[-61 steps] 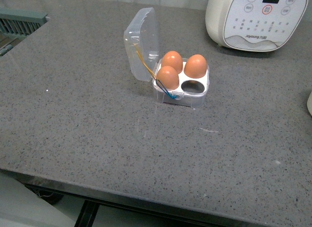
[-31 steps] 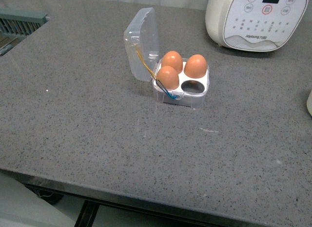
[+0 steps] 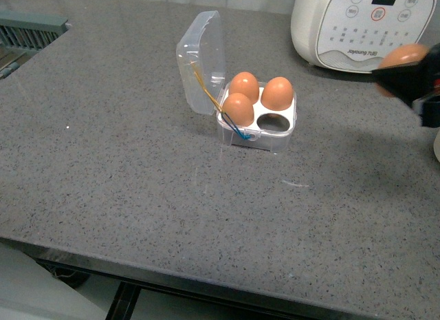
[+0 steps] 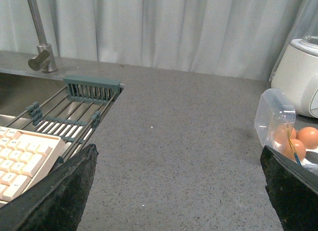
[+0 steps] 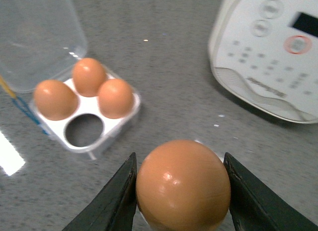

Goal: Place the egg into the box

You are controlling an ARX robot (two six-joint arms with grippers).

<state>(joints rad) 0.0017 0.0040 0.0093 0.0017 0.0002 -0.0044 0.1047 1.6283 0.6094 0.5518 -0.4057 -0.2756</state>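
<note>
The box [image 3: 264, 140] stands mid-counter with its clear lid [image 3: 202, 62] raised on the left. Three orange-brown eggs fill three holes; the front right hole [image 3: 273, 122] is empty. My right gripper [image 3: 407, 78] enters at the far right edge, above the counter and right of the box, shut on the egg [image 3: 404, 56]. In the right wrist view the egg [image 5: 183, 184] sits between the two dark fingers of the right gripper [image 5: 181, 191], with the box [image 5: 120, 128] and its empty hole [image 5: 83, 130] beyond. My left gripper [image 4: 176, 191] is open and empty, well left of the box [image 4: 278, 122].
A big white appliance [image 3: 364, 24] stands at the back right, behind the right gripper. A sink with a green rack [image 4: 92, 88], a faucet [image 4: 40, 57] and a white keyboard [image 4: 22, 159] lie at the far left. A pale object shows at the right edge [image 3: 436, 144].
My right gripper, holding the egg, has come into the front view at the right edge; it was out of view before. The box and its eggs have not moved.
</note>
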